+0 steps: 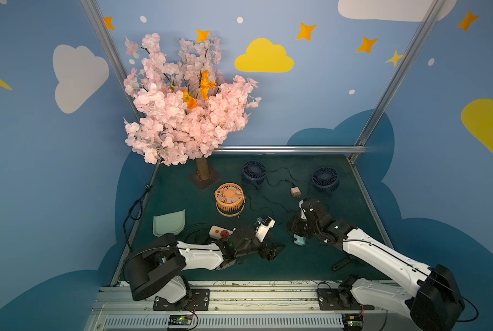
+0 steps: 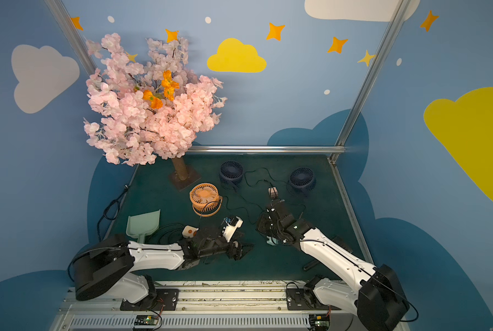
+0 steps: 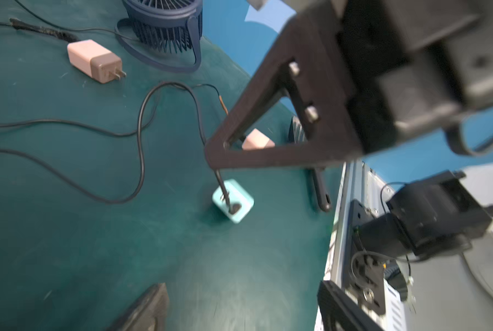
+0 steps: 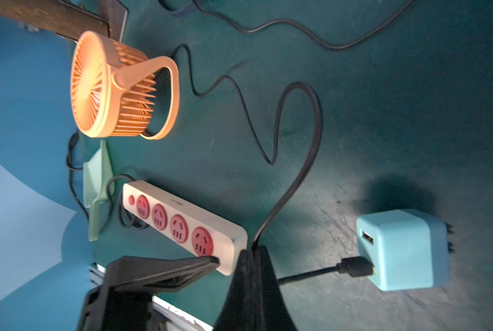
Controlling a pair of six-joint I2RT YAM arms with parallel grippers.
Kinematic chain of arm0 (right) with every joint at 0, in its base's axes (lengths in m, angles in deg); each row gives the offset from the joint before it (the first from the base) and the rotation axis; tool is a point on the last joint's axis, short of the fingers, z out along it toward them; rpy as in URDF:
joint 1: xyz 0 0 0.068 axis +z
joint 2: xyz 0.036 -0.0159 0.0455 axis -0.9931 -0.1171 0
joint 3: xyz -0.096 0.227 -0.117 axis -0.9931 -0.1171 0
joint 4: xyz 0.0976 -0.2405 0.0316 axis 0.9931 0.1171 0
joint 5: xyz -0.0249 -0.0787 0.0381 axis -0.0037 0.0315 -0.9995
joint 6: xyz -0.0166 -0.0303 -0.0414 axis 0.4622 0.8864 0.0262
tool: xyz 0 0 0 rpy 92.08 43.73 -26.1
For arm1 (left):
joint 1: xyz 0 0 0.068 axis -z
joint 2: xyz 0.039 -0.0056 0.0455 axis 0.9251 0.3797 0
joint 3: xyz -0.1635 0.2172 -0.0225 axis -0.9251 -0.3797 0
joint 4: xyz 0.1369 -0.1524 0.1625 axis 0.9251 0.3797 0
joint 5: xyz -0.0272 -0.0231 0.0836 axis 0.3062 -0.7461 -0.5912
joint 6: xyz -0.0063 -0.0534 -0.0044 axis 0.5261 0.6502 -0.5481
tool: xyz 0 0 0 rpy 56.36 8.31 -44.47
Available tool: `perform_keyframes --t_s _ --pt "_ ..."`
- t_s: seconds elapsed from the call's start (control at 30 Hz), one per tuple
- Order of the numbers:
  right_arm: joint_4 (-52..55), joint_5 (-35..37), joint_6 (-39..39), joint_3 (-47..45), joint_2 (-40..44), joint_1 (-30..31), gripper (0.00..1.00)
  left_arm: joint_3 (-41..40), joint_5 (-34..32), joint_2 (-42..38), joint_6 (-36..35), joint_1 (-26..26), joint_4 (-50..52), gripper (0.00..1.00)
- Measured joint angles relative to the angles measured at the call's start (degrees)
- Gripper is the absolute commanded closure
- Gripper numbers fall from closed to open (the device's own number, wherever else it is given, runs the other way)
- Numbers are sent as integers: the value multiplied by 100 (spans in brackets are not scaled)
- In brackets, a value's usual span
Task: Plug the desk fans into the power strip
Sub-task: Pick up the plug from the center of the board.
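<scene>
1. Power strip first: it lies flat at the near left of the green mat. Its four red sockets face up in a row, and the small red button sits at the end toward the green scoop.
2. In both top views the left arm lies across it, so only the button end and one socket peek out. The right wrist view shows the whole bar.
3. Orange fan stands on its loop stand behind the strip, well apart from it. Its black cable snakes over the mat in loose loops.
4. That cable ends in a USB plug pushed into the blue charger. The charger hangs from the cable above the mat, prongs pointing down.
5. Right claw: jaws pressed together, pinching the black cable just short of the plug, with the charger hanging in the air just below.
6. Left claw: jaws spread wide apart over bare mat, between the strip and the blue charger.
7. Farther back, two dark blue fans stand near the rear edge, with a pink charger lying between them. The blossom tree fills the far left corner.
</scene>
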Motion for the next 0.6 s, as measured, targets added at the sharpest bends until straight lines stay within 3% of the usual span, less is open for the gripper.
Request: perform_keyframes --t_s 0.17,0.33,0.6 --pt "-238 -26 -411 -15 240 0 100 323 -219 776 72 -2 -590 27" --pt "-363 -114 -573 -15 297 0 100 579 -479 1071 26 -2 -796 42" --pt "-461 -269 -662 -15 278 0 100 879 -577 1185 -181 -37 -822 88"
